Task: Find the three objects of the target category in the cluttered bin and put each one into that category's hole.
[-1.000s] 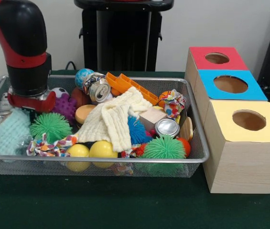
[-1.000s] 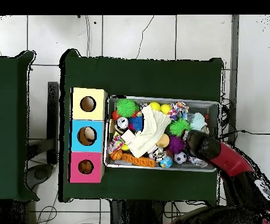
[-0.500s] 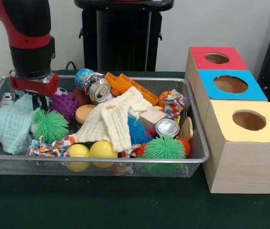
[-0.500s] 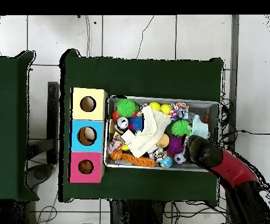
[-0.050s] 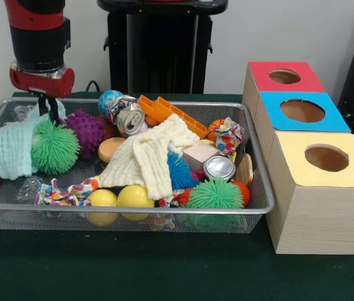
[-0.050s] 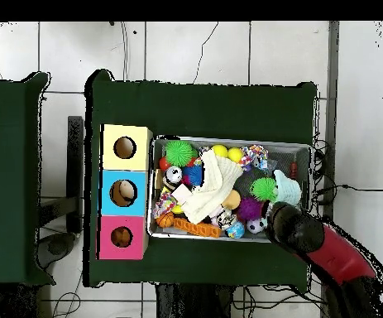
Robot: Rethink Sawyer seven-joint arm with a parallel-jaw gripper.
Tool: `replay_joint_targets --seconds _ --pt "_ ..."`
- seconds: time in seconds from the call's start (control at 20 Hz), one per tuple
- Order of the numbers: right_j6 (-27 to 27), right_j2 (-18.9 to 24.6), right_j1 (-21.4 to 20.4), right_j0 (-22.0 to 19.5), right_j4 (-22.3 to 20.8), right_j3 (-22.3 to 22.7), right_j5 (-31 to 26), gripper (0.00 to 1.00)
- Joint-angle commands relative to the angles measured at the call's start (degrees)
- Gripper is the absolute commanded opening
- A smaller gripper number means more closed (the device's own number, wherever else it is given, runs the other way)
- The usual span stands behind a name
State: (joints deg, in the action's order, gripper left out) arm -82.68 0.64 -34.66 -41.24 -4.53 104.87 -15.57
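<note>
A: Where's the tool (image 5: 47, 105)?

B: I've got it at the far left corner of the wire bin (image 5: 133, 213), raised near rim height. It's pinched on the top corner of the mint cloth (image 5: 14, 145); the rest of the cloth drapes down and left from it, resting against the green spiky ball (image 5: 54, 147).

A: So cloth is the category?

B: My guess only. If so, I count 3 more fabric candidates in the bin: the cream knit cloth (image 5: 150, 157) across the middle, a patterned fabric strip (image 5: 64, 190) at the near left and another patterned piece at the far right.

A: Which hole?

B: Can't tell from here. The 3 boxes sit in a row on the table (image 5: 164, 266) just right of the bin: yellow box (image 5: 322, 157) nearest, blue box (image 5: 303, 111) in the middle, red box (image 5: 284, 76) farthest.

A: What does the move turn on?

B: All 3 holes lie right of the tool, the full bin length away. The cloth hangs below the grip, so I'd want lift before traversing or it may snag the spiky ball.
</note>
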Motion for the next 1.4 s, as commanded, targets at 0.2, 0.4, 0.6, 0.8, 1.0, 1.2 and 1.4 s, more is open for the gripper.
replay_joint_targets --seconds 0.2,0.4,0.6,0.8,1.0,1.2,1.4 --pt "-11.99 -0.66 -5.32 0.45 4.69 4.58 -7.85 0.00" --pt "-12.16 -1.82 -6.35 1.95 5.84 4.18 -10.20 0.00" --pt "-12.46 -3.44 -9.23 4.23 7.05 3.03 -15.05 0.00" --pt "-13.20 -5.34 -10.58 6.60 7.63 1.68 -18.58 0.00" --pt "-13.68 -6.87 -12.00 8.42 8.46 -0.93 -23.89 0.00" --pt "-14.26 -8.48 -13.38 10.03 8.51 -2.85 -28.18 0.00" --pt "-14.69 -9.75 -14.32 11.22 8.83 -4.11 -31.25 0.00"
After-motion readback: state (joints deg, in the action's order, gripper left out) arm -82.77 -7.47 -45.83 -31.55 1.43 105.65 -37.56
